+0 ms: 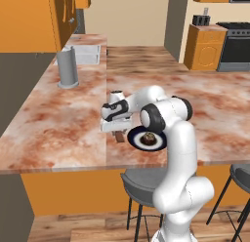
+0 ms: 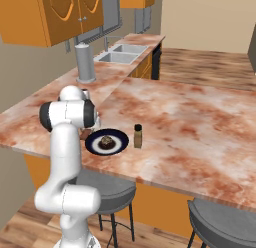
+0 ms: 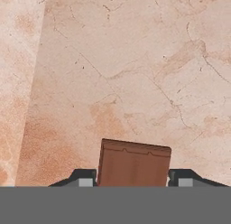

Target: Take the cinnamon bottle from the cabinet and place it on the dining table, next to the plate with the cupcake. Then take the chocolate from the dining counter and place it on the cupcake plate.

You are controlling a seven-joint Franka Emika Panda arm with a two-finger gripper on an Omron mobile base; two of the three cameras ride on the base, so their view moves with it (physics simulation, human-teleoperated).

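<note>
The chocolate (image 3: 134, 162), a flat brown bar, lies on the dining counter (image 1: 68, 124) just left of the dark blue plate (image 1: 137, 139). My gripper (image 3: 133, 181) points down over it, and both fingertips (image 3: 85, 180) press against the bar's two sides, so it is shut on the bar. In the left base view the gripper (image 1: 117, 132) is low at the counter, with the chocolate (image 1: 119, 137) under it. The cupcake (image 1: 149, 137) sits in the middle of the plate. The cinnamon bottle (image 2: 138, 136) stands upright just right of the plate (image 2: 119, 140). The orange cabinet (image 2: 50, 14) hangs at the upper left.
A tall grey cylinder (image 1: 67, 68) stands on the counter to the far left, with a sink (image 2: 120, 54) behind it. Grey stools (image 1: 141, 185) stand below the counter's near edge. A stove (image 1: 237, 46) is at the far right.
</note>
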